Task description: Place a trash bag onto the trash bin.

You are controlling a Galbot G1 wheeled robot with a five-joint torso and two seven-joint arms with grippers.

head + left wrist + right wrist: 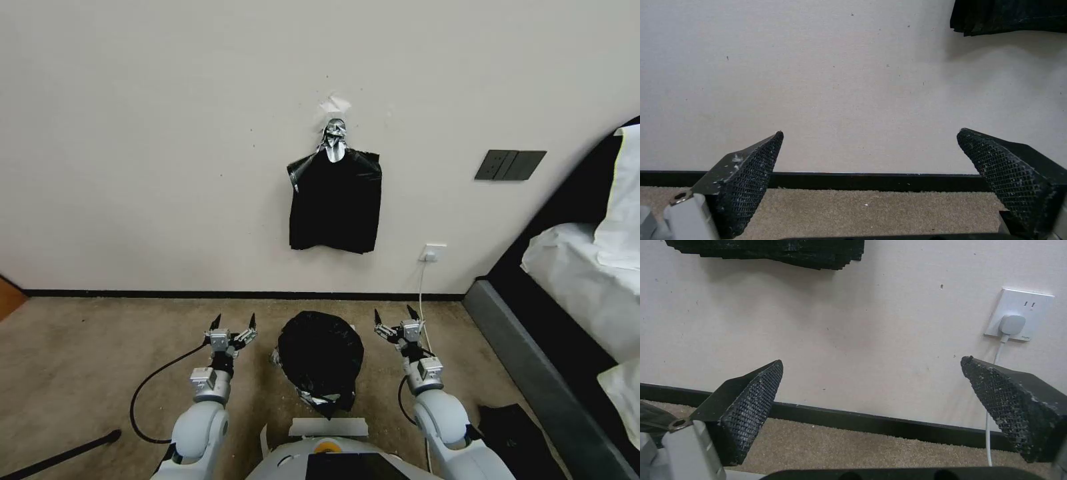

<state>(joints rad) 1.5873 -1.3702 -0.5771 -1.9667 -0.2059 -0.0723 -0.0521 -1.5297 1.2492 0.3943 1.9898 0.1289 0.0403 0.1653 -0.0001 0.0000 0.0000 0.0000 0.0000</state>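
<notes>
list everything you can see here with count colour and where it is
trash bag: 1, glossy black, draped over the bin on the carpet between the grippers
trash bin: 1, off-white sliver at the bag's edge, mostly hidden
bag bundle: 1, black, taped to the wall above
wall switch: 1, dark grey, on the wall
socket: 1, white, low on the wall, white plug in it
bed: 1, white bedding, dark frame, far right
folded piece: 1, black, on the carpet by the right arm
left gripper: open, left of the bag
right gripper: open, right of the bag

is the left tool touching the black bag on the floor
Apart. In the head view, bare carpet shows between the left tool and the trash bag, and its fingers are spread open with nothing between them.
</notes>
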